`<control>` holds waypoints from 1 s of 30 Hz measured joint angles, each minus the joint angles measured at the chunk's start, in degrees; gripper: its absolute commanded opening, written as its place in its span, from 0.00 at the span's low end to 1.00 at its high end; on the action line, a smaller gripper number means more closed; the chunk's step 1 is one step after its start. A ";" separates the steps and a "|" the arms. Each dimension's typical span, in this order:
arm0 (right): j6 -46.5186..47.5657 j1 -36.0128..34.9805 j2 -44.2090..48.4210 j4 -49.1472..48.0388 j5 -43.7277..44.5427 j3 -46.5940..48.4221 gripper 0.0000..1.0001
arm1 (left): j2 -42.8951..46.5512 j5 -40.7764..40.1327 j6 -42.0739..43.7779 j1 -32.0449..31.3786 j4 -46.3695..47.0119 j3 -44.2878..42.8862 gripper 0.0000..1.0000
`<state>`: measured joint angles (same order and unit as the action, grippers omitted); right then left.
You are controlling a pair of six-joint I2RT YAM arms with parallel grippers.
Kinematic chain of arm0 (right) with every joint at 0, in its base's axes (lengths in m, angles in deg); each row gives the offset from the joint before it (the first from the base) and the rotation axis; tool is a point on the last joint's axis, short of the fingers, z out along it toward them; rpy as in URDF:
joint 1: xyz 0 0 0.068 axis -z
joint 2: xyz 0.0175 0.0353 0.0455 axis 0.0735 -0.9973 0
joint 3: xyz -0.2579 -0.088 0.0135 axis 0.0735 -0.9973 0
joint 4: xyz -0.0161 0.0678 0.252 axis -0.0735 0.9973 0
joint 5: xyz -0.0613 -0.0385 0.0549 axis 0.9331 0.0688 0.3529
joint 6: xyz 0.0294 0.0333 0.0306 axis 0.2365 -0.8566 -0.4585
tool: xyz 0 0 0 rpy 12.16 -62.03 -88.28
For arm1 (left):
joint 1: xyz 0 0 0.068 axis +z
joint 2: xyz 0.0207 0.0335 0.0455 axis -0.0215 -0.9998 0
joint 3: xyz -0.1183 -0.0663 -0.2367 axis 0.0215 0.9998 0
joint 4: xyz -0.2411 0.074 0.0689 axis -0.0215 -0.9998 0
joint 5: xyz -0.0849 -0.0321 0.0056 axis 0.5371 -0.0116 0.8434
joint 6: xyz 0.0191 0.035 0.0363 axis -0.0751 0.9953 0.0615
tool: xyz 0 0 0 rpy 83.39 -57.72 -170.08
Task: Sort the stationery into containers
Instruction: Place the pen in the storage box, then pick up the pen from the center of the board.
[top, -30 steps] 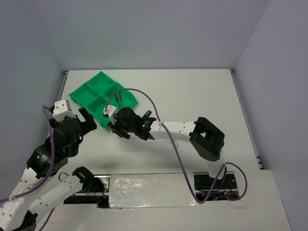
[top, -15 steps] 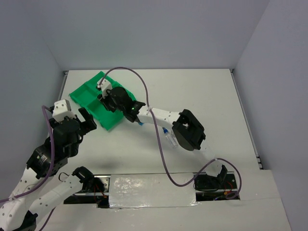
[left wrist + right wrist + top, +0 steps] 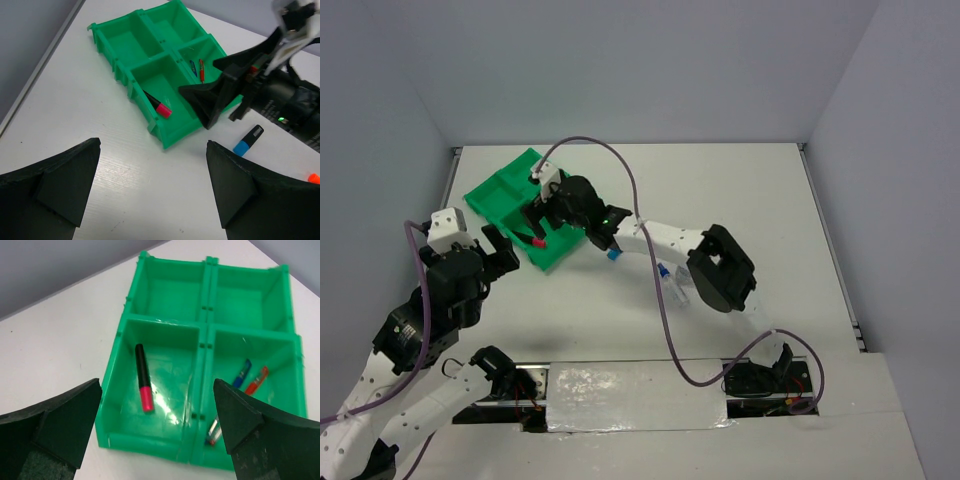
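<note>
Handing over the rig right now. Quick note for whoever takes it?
Left gripper: open, empty, near the green tray.
Right gripper: open, empty, above the tray.
Done: pink highlighter in one compartment; red pen and blue pen in the one beside it.
Left: blue highlighter, blue-capped tube and an orange-tipped item, all on the table. Can't make out the tape roll.
</note>
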<state>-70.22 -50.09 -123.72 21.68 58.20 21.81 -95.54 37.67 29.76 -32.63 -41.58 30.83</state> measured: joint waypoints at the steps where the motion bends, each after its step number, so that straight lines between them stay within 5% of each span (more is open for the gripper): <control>1: -0.70 0.28 1.75 -0.13 0.26 -1.79 1.00 | 0.04 0.02 0.02 0.02 0.00 0.00 0.99; 12: -20.13 6.16 19.06 7.19 24.83 -18.75 1.00 | -4.57 6.27 2.73 2.01 2.73 0.85 0.99; 20: -40.57 7.76 15.02 26.86 36.46 -17.77 0.99 | -5.46 9.94 3.48 2.56 3.48 1.49 0.99; 30: -50.64 7.50 4.22 33.03 35.21 -12.83 0.83 | -5.46 10.99 3.48 2.58 3.85 1.49 0.99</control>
<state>-120.87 -42.59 -119.50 54.71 93.41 8.98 -101.01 48.66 33.23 -30.05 -37.73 32.31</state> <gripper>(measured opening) 0.899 0.993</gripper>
